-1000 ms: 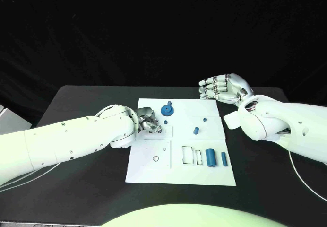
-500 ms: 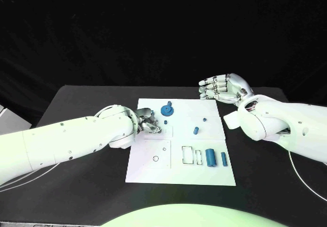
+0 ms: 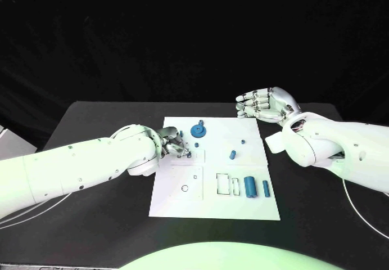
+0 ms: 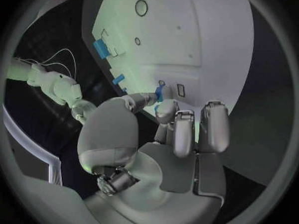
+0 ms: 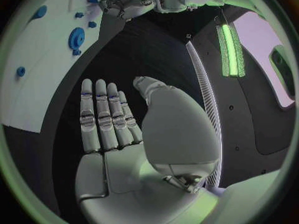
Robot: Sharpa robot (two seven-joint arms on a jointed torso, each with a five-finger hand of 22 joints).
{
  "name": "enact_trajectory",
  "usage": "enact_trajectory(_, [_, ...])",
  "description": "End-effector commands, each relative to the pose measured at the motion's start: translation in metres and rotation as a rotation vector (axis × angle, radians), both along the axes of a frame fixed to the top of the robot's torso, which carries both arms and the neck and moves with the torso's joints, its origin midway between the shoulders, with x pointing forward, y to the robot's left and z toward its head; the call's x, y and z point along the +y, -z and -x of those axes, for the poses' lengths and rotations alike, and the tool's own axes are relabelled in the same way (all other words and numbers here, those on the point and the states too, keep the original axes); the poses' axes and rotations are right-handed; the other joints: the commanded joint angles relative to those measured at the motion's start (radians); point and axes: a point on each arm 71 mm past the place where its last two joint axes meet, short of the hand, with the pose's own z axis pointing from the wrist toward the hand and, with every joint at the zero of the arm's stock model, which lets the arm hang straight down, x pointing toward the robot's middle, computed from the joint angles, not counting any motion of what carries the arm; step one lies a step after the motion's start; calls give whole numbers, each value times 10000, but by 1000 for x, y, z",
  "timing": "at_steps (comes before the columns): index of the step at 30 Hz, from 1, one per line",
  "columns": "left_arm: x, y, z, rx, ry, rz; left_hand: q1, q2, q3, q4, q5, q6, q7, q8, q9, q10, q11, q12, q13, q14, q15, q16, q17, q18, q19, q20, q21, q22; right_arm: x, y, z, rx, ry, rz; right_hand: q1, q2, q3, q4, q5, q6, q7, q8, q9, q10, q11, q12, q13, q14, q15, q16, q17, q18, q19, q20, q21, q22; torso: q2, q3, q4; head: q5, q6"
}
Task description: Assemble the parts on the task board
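One small blue part (image 4: 160, 92) pinched by left robot hand (image 3: 172, 143) | right robot hand (image 3: 267, 105) spread, apart from board

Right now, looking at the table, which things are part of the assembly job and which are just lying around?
Part of the job:
task board
blue disc
two blue cylinders beside the board's slots
small blue peg
small blue part pinched by the left hand
right hand, holding nothing, beyond the board

Just lying about:
nothing
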Motion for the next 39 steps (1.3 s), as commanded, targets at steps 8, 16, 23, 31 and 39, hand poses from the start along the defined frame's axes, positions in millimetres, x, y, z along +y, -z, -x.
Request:
enact_trajectory(8, [-6, -5, 3, 924, 349, 1075, 66, -12, 1880, -1834, 54, 51, -39, -16, -16, 50, 15, 24, -37, 1031, -69, 29, 2539, -59, 79, -15, 41, 0, 2, 1, 1, -56, -207, 8, -98, 9, -51, -14, 67, 19, 63, -38, -12, 56, 15, -34, -3, 4, 74, -56, -9, 146, -17, 28, -18, -9, -8, 5, -1, -7, -8])
enact_trajectory(16, [-10, -10, -1, 1218, 794, 1023, 71, -13, 1883, -1832, 55, 53, -39, -28, -23, 44, 15, 10, -54, 1038, -70, 41, 2564, -57, 73, -17, 37, -7, 3, 2, 0, -37, -221, 9, -98, 9, -51, -14, 67, 19, 63, -38, -12, 56, 15, -34, -3, 4, 74, -56, -9, 146, -17, 28, -18, -9, -1, 12, -5, -37, -21])
enact_trajectory(23, [-9, -13, -6, 658, 889, 519, 74, -14, 1884, -1831, 56, 54, -39, -33, -26, 45, 15, 9, -52, 1039, -70, 42, 2566, -59, 77, -17, 40, -1, 3, 3, 0, -24, -229, 9, -109, 12, -55, -12, 67, 23, 62, -43, -14, 61, 16, -45, -4, 12, 74, -74, -23, 146, -16, 30, -16, -46, 2, 16, 5, -40, -35])
enact_trajectory(31, [-10, -14, -9, 72, 1078, -106, 85, -25, 1884, -1836, 58, 61, -41, -47, -35, 54, 14, 15, -36, 1044, -71, 50, 2582, -65, 93, -19, 52, 26, 3, 4, 0, -15, -237, 8, -109, 12, -55, -12, 67, 23, 62, -43, -14, 61, 16, -45, -4, 12, 74, -74, -23, 146, -16, 30, -16, -46, -2, 3, 14, -33, -93])
enact_trajectory(39, [-11, -15, -9, -582, 1075, -317, 104, -41, 1884, -1844, 64, 78, -44, -66, -48, 63, 11, 14, -28, 1044, -73, 51, 2584, -74, 118, -22, 69, 65, 3, 4, 1, -7, -238, 6, -109, 12, -55, -12, 67, 23, 62, -43, -14, 61, 16, -45, -4, 12, 74, -74, -23, 146, -16, 30, -16, -46, -5, -2, 14, -21, -85])
